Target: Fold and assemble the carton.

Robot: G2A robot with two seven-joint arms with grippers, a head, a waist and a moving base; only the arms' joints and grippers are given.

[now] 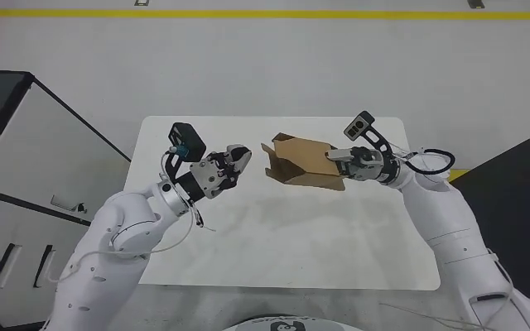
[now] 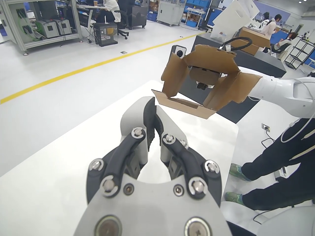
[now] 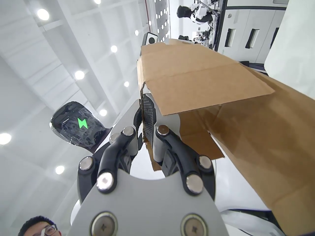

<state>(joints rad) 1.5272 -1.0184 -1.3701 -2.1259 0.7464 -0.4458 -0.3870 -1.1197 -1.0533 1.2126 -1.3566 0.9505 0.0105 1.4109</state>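
**Kid:** Where are your arms?

**Me:** My right arm comes in from the right side of the table (image 1: pixel 290 248). My left arm comes in from the left side. Both wrists point toward the middle, so my two pincers face each other.

**Kid:** What is the right one doing?

**Me:** My right pincer (image 3: pixel 145 106) is pinching the carton (image 3: pixel 196 79). A thin edge of cardboard is squeezed between its two black pads.

**Kid:** And the other one?

**Me:** My left pincer (image 2: pixel 152 110) holds nothing. Its pads are pressed together. It sits near the open end of the carton and does not touch it.

**Kid:** Is there room to move?

**Me:** Yes. There is a strip of bare white table between my left pincer and the carton. A big bare part lies on the near side, toward my body. The carton is closer to the far edge of the table than to the near edge.

**Kid:** What does the carton look like?

**Me:** It is plain brown cardboard, and it is not a closed box. It lies on its side and looks lifted off the table. The open end faces my left pincer. The flaps (image 2: pixel 173 74) stick out around that opening. I can look right through the carton and see my right pincer behind it. One flap has a rough, torn edge.
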